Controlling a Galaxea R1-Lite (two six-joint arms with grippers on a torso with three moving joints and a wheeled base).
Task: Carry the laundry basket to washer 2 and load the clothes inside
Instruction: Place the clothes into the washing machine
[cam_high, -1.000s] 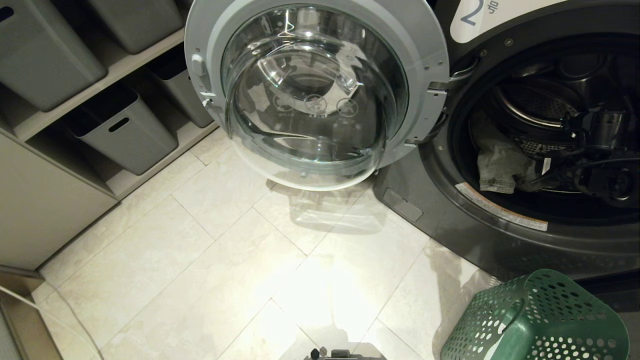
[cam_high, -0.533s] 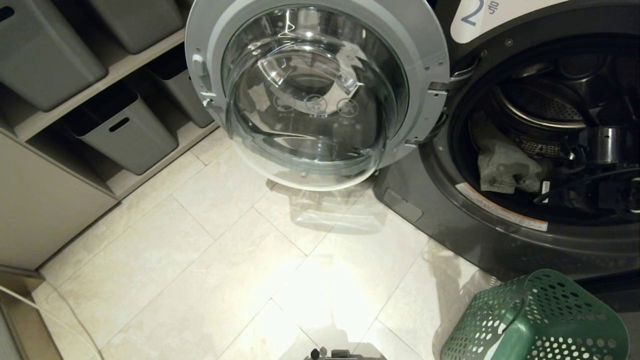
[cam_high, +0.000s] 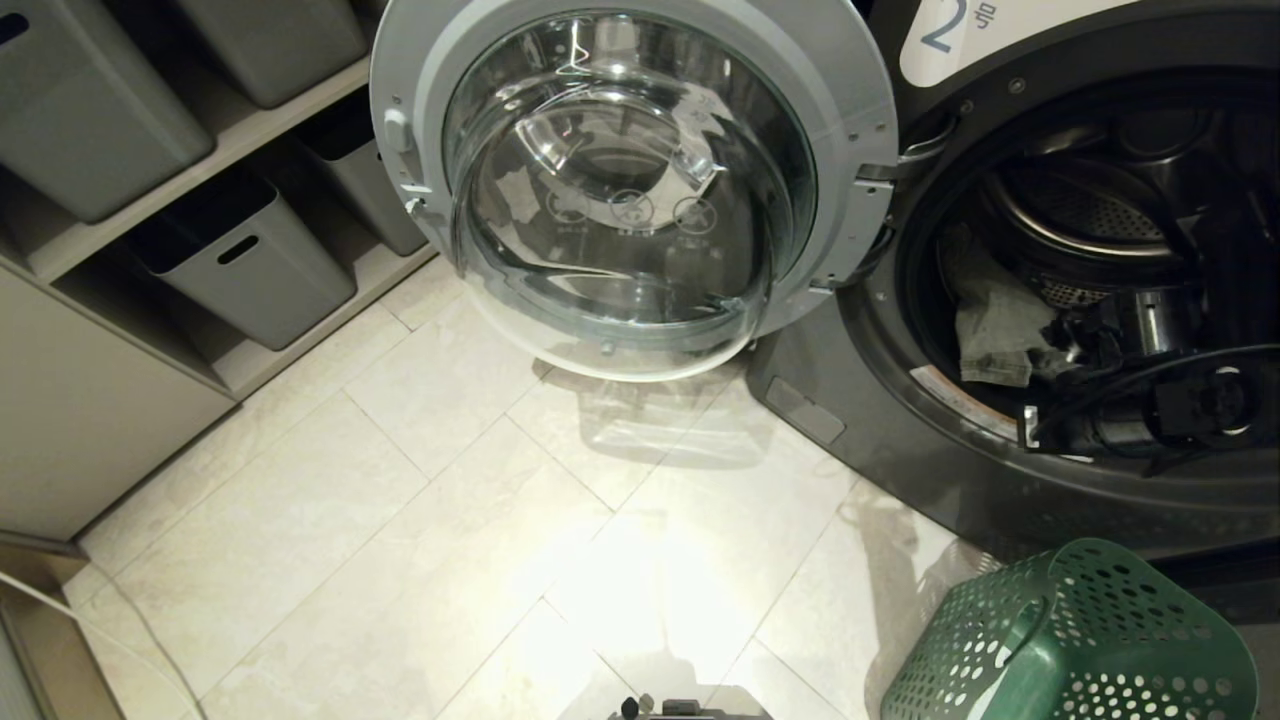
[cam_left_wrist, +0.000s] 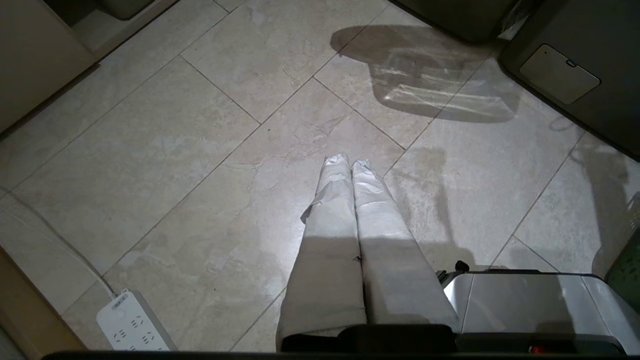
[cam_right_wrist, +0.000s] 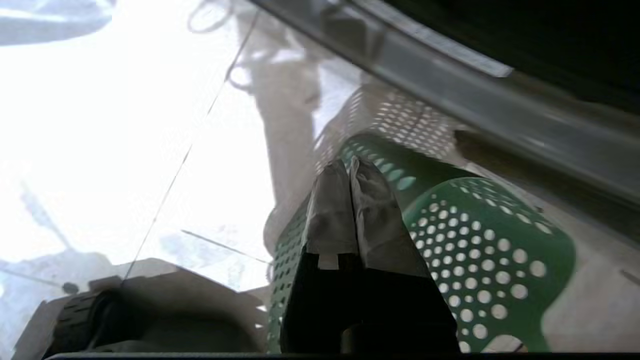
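Washer 2 (cam_high: 1000, 480) stands with its round glass door (cam_high: 620, 180) swung open to the left. The clothes (cam_high: 990, 325), a grey-beige bundle, lie inside the drum at its left side. My right arm (cam_high: 1150, 400) is at the drum's lower rim, just right of the clothes and apart from them. My right gripper (cam_right_wrist: 350, 167) is shut and empty, pointing down over the laundry basket (cam_right_wrist: 490, 240). The dark green laundry basket (cam_high: 1070, 640) stands on the floor below the washer. My left gripper (cam_left_wrist: 348, 161) hangs shut and empty over the floor tiles, parked.
Grey storage bins (cam_high: 240, 260) fill shelves at the left. The open door overhangs the tiled floor (cam_high: 450, 520). A white power strip (cam_left_wrist: 130, 320) and its cable lie at the floor's left edge. My base (cam_left_wrist: 525, 300) is near the basket.
My right gripper went from open to shut and drew back from deep in the drum to its lower rim. The clothes stayed in the drum. The left arm kept still.
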